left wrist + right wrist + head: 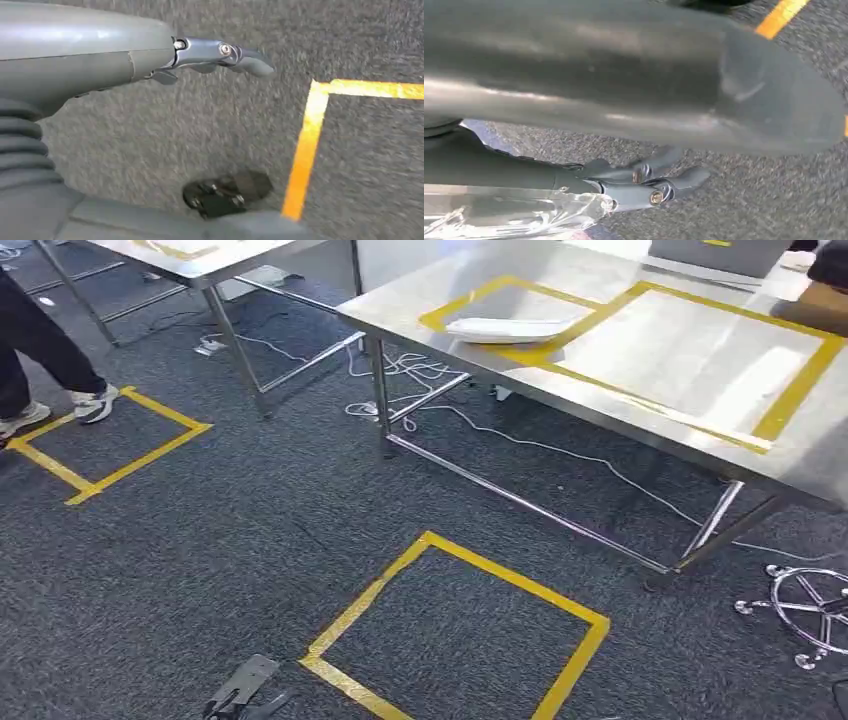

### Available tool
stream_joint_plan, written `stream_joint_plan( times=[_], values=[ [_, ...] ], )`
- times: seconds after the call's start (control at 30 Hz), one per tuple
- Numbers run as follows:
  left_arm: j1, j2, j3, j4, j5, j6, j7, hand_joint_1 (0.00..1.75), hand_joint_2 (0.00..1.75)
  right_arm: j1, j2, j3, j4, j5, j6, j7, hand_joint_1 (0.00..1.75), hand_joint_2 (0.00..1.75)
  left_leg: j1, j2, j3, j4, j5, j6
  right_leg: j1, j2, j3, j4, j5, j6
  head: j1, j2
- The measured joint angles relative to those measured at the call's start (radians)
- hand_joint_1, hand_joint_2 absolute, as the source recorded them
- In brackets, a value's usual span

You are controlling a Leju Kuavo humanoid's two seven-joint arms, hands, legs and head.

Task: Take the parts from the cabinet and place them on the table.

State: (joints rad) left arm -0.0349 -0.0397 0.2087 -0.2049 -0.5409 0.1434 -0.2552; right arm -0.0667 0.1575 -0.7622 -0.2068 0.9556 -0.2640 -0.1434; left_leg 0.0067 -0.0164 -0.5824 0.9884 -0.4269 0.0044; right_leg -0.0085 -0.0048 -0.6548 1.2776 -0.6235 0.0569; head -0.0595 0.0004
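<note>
A white part [510, 329] lies on the steel table [700, 410], on the yellow tape of a marked rectangle. My left hand [220, 55] hangs over the dark carpet with its fingers straight and nothing in it; it also shows at the lower edge of the head view as the left hand [245, 690]. My right hand [649, 187] hangs low over the carpet. Clear crinkled plastic [509, 212] wraps my wrist at the base of the hand. The thick grey thumb [624, 80] crosses the right wrist view.
A yellow tape square [455, 635] marks the floor before the table. A second square [105, 445] lies at left, where a person's legs and shoes [95, 405] stand. White cables [400, 380] trail under the table. A chrome chair base [810, 615] sits at right.
</note>
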Motion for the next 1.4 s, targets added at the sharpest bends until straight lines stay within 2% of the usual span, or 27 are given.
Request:
stream_joint_plan(
  times=[0.03,0.07,0.13,0.17,0.2,0.23,0.27,0.33,0.37,0.4,0.43,0.47,0.5,0.53,0.57,0.6,0.67,0.7,0.73,0.77,0.8,0.83,0.87,0.93,1.07,1.2,1.4],
  values=[
    [0.001,-0.002,0.006,0.000,0.008,-0.006,-0.003,0.00,1.75,0.004,0.000,-0.001,0.000,0.000,0.000,0.000,0.00,0.00,-0.001,-0.013,0.000,0.000,0.000,0.000,0.000,0.002,-0.027,0.052,-0.011,-0.001,0.000,0.000],
    [0.002,-0.003,0.012,0.000,0.013,-0.009,-0.003,0.00,1.75,0.005,0.000,-0.002,0.000,0.000,-0.001,0.000,0.00,0.00,-0.001,-0.026,0.001,0.000,0.000,0.000,0.000,0.002,-0.030,0.051,0.005,-0.003,0.000,0.000],
    [0.003,-0.003,0.022,0.001,0.018,-0.009,-0.003,0.00,1.75,0.004,0.000,-0.004,0.000,0.000,-0.002,0.000,0.00,0.00,0.000,-0.052,0.002,0.001,0.002,-0.002,-0.001,0.008,0.026,-0.077,0.087,-0.008,0.000,0.000],
    [0.002,-0.004,0.027,0.001,0.018,-0.009,-0.003,0.00,1.75,0.003,0.000,-0.004,0.000,0.000,-0.002,0.000,0.00,0.00,0.002,-0.067,0.003,0.002,0.003,-0.005,-0.004,0.030,0.076,-0.181,0.136,-0.010,0.000,0.000],
    [0.001,-0.004,0.029,0.001,0.018,-0.009,-0.003,0.00,1.75,0.003,-0.001,-0.004,0.000,0.000,-0.003,0.000,0.00,0.00,0.002,-0.076,0.001,0.002,0.004,-0.010,-0.009,0.080,0.103,-0.243,0.145,-0.011,0.001,0.000],
    [-0.002,-0.003,0.032,0.001,0.019,-0.009,-0.003,0.00,1.75,0.004,-0.001,-0.004,0.000,0.000,-0.003,0.000,0.00,0.00,-0.003,-0.088,-0.004,0.010,0.004,-0.016,-0.013,0.090,0.108,-0.262,0.140,-0.010,0.000,0.000],
    [0.000,-0.003,0.033,0.001,0.019,-0.009,-0.003,0.00,1.75,0.002,-0.001,-0.004,0.000,0.000,-0.003,0.000,0.00,0.00,0.001,-0.095,-0.009,0.004,0.009,-0.024,-0.009,0.081,0.109,-0.258,0.141,-0.011,0.000,0.000],
    [0.006,-0.003,0.035,0.002,0.019,-0.009,-0.003,0.00,1.75,0.001,-0.001,-0.005,0.000,0.000,-0.004,0.000,0.00,0.00,0.007,-0.112,-0.013,-0.005,0.019,-0.039,-0.002,0.067,0.109,-0.255,0.146,-0.023,0.000,0.000],
    [0.008,-0.003,0.036,0.003,0.019,-0.009,-0.003,0.00,0.00,0.000,-0.001,-0.005,0.000,0.000,-0.006,0.000,0.00,0.00,0.008,-0.120,-0.015,-0.004,0.018,-0.045,-0.007,0.054,0.111,-0.266,0.154,-0.034,0.000,0.000],
    [0.009,-0.003,0.037,0.003,0.019,-0.009,-0.003,0.00,0.00,-0.001,-0.002,-0.006,0.000,0.000,-0.007,0.000,0.00,0.00,0.003,-0.067,-0.023,0.012,0.001,-0.046,-0.006,0.042,0.114,-0.271,0.157,-0.040,-0.002,0.000],
    [0.004,-0.003,0.038,0.003,0.022,-0.013,-0.003,0.00,0.00,0.000,-0.002,-0.008,0.000,0.000,-0.006,0.000,0.00,0.00,0.001,-0.024,-0.050,0.067,-0.038,-0.050,-0.004,0.029,0.115,-0.273,0.159,-0.046,-0.008,0.000],
    [-0.001,-0.005,0.040,0.003,0.024,-0.014,-0.003,0.00,0.00,0.002,-0.002,-0.009,0.000,0.000,-0.005,0.000,0.00,0.00,0.002,-0.010,-0.087,0.142,-0.077,-0.053,-0.001,0.014,0.113,-0.273,0.159,-0.046,-0.008,0.000],
    [-0.003,-0.006,0.040,0.003,0.025,-0.014,0.001,0.00,1.75,0.003,-0.002,-0.011,0.000,0.000,-0.005,0.003,0.00,0.00,0.003,-0.001,-0.126,0.224,-0.112,-0.055,0.001,-0.002,0.112,-0.272,0.158,-0.048,-0.008,0.000],
    [-0.004,-0.006,0.042,0.003,0.025,-0.019,0.010,0.00,1.75,0.003,-0.002,-0.013,0.000,-0.001,-0.004,0.006,0.00,0.00,0.003,0.001,-0.157,0.290,-0.131,-0.057,0.002,-0.017,0.111,-0.272,0.157,-0.048,-0.008,0.000],
    [-0.003,-0.005,0.044,0.003,0.026,-0.029,0.018,0.00,1.75,0.002,-0.002,-0.014,0.000,-0.001,-0.003,0.006,0.00,0.00,0.003,0.002,-0.161,0.301,-0.124,-0.058,0.002,-0.029,0.111,-0.272,0.157,-0.048,-0.008,0.000],
    [-0.002,-0.002,0.047,0.003,0.026,-0.033,0.024,0.00,1.75,0.001,-0.001,-0.014,0.000,-0.001,-0.002,0.006,0.00,0.00,0.003,0.002,-0.143,0.269,-0.096,-0.058,0.001,-0.030,0.111,-0.272,0.157,-0.048,-0.008,0.000],
    [-0.003,0.005,0.051,0.003,0.018,-0.030,0.032,0.00,1.75,-0.003,0.004,-0.014,0.000,0.001,-0.002,0.008,0.00,0.00,0.004,0.008,-0.056,0.121,-0.022,-0.058,-0.001,-0.042,0.113,-0.272,0.156,-0.045,-0.008,0.000],
    [-0.004,0.006,0.051,0.003,0.018,-0.027,0.032,0.00,1.75,-0.006,0.006,-0.014,0.000,0.003,-0.002,0.011,0.00,0.00,0.005,0.024,-0.002,0.037,0.002,-0.058,0.000,-0.045,0.114,-0.271,0.155,-0.040,-0.009,0.000],
    [-0.008,0.006,0.052,0.003,0.017,-0.024,0.032,0.00,1.75,-0.006,0.007,-0.014,0.000,0.005,-0.002,0.014,0.00,0.00,0.000,0.028,0.018,-0.005,-0.011,-0.057,0.010,-0.047,0.108,-0.261,0.150,-0.032,-0.011,0.000],
    [-0.011,0.006,0.053,0.003,0.017,-0.022,0.032,0.00,1.75,-0.006,0.008,-0.014,0.000,0.006,-0.002,0.019,0.00,0.00,0.001,0.022,0.012,-0.001,-0.009,-0.041,0.009,-0.048,0.107,-0.263,0.152,-0.028,-0.008,0.000],
    [-0.012,0.006,0.055,0.003,0.017,-0.020,0.032,0.00,1.75,-0.004,0.009,-0.014,0.000,0.010,-0.002,0.021,0.00,0.00,0.003,0.022,0.012,-0.004,-0.007,-0.043,0.010,-0.048,0.100,-0.261,0.145,-0.038,-0.008,0.000],
    [-0.012,0.006,0.055,0.003,0.015,-0.020,0.032,0.00,1.75,-0.002,0.010,-0.014,0.000,0.012,-0.002,0.022,0.00,0.00,0.002,0.022,0.013,-0.004,-0.008,-0.042,0.010,-0.047,0.102,-0.262,0.143,-0.060,-0.004,0.000],
    [-0.012,0.007,0.055,0.003,0.013,-0.020,0.032,0.00,1.75,-0.002,0.010,-0.014,0.001,0.013,-0.002,0.023,0.00,0.00,0.000,0.022,0.013,-0.004,-0.008,-0.040,0.010,-0.047,0.102,-0.264,0.148,-0.066,-0.003,0.000],
    [-0.014,0.012,0.057,0.003,0.010,-0.020,0.032,0.00,1.75,-0.003,0.012,-0.014,0.001,0.014,-0.002,0.025,0.00,0.00,-0.004,0.022,0.012,-0.004,-0.007,-0.033,0.007,-0.047,0.104,-0.272,0.158,-0.045,-0.003,0.000],
    [-0.014,0.013,0.058,0.003,0.008,-0.020,0.031,0.00,1.75,-0.002,0.016,-0.014,0.002,0.014,-0.001,0.025,0.00,0.00,-0.005,0.022,0.009,-0.003,-0.007,-0.026,0.006,-0.046,0.106,-0.281,0.164,-0.028,-0.004,0.000],
    [-0.015,0.015,0.058,0.003,0.008,-0.019,0.031,0.00,1.75,-0.002,0.018,-0.014,0.002,0.014,-0.001,0.026,0.00,0.00,-0.006,0.022,0.005,0.001,-0.005,-0.023,0.005,-0.046,0.107,-0.279,0.166,-0.018,-0.004,0.000],
    [-0.016,0.021,0.057,0.003,-0.007,-0.002,0.011,0.00,1.75,-0.003,0.022,-0.014,0.002,0.020,-0.001,0.013,0.00,0.00,-0.006,0.022,-0.035,0.053,-0.020,-0.023,0.005,-0.046,0.064,-0.219,0.147,-0.015,-0.004,0.000]
  ],
)
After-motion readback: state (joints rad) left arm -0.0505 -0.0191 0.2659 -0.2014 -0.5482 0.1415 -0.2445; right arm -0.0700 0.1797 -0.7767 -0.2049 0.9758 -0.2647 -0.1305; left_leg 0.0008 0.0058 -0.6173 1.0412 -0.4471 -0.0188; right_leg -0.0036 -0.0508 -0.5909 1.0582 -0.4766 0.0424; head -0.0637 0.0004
